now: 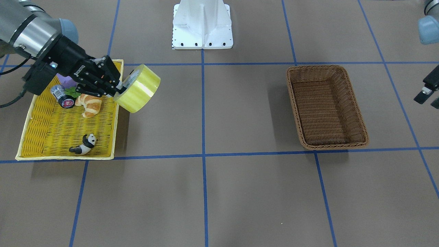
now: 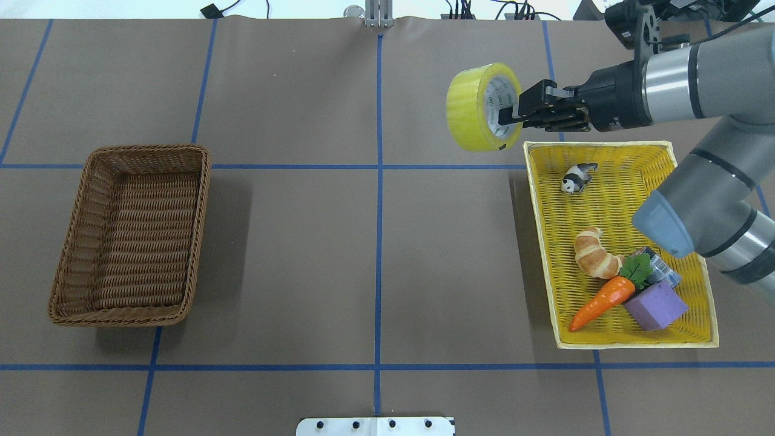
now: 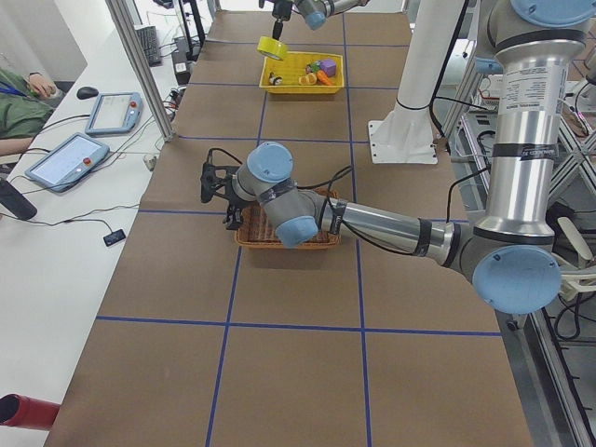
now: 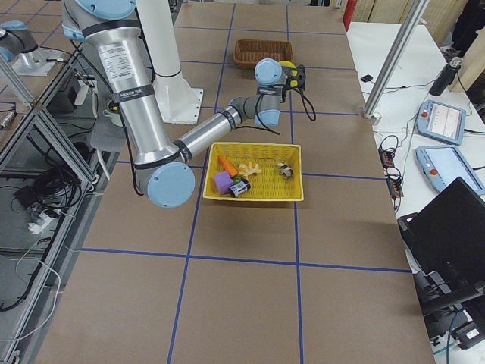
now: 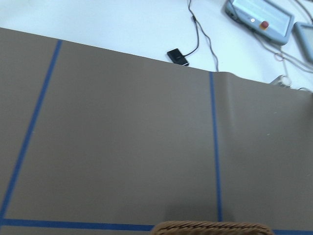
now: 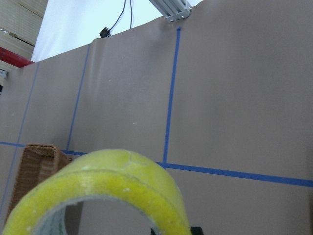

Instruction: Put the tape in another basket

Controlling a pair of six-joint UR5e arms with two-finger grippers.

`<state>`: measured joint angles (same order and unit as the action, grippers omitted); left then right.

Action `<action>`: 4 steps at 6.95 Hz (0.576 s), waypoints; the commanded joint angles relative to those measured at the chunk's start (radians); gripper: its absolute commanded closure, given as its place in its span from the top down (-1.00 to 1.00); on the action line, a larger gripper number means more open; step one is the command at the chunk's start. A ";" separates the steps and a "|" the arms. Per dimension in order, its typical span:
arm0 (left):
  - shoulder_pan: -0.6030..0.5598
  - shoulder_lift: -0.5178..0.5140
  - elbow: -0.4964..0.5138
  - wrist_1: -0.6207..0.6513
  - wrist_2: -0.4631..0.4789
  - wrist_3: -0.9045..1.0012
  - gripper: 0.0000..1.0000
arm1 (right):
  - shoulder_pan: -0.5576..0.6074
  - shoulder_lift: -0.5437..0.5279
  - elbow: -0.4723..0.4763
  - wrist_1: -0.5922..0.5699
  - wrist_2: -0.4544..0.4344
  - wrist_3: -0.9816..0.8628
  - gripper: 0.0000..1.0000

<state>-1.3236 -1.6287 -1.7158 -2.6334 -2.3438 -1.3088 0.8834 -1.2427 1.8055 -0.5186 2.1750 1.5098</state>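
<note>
The tape is a wide yellowish roll with a white-grey core. My right gripper is shut on its wall, one finger inside the core, and holds it in the air just off the yellow tray's corner. It also shows in the overhead view and fills the bottom of the right wrist view. The brown wicker basket sits empty across the table, also in the overhead view. My left gripper hangs at the view's right edge beside the basket, its fingers apart and empty.
The yellow woven tray holds a croissant, a panda figure, a carrot, a purple block and a small bottle with a black cap. The white robot base stands at mid-table.
</note>
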 commanded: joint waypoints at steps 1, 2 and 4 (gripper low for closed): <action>0.085 -0.106 0.069 -0.367 0.008 -0.537 0.95 | -0.124 0.009 0.003 0.206 -0.121 0.214 -1.00; 0.140 -0.158 0.091 -0.476 0.012 -0.748 0.95 | -0.170 0.026 -0.001 0.254 -0.147 0.257 -1.00; 0.324 -0.203 0.087 -0.703 0.235 -0.948 0.96 | -0.211 0.061 0.003 0.255 -0.156 0.262 -1.00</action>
<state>-1.1089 -1.8046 -1.6317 -3.1919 -2.2330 -2.1285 0.6981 -1.2009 1.8080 -0.2710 2.0260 1.7622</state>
